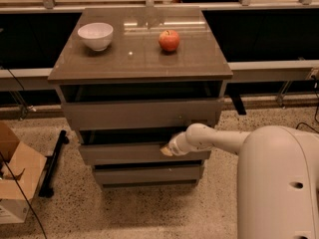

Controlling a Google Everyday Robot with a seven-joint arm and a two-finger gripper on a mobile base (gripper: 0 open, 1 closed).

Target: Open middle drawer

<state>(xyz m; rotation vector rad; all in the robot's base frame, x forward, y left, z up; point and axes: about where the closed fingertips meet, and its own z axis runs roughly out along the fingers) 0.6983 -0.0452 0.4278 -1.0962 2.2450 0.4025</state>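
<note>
A grey-brown cabinet with three handleless drawers stands in the middle of the camera view. The middle drawer [124, 153] is pulled out a little, with a dark gap showing above its front. My gripper [166, 150] is at the upper right part of that drawer front, at its top edge. My white arm [219, 139] reaches to it from the right. The top drawer [134, 114] sticks out further, and the bottom drawer [144, 174] is the narrowest.
A white bowl [95, 35] and a red apple [169, 40] sit on the cabinet top [134, 59]. A cardboard box [15, 176] and a black stand [52, 163] are on the speckled floor at the left. A dark bench runs behind.
</note>
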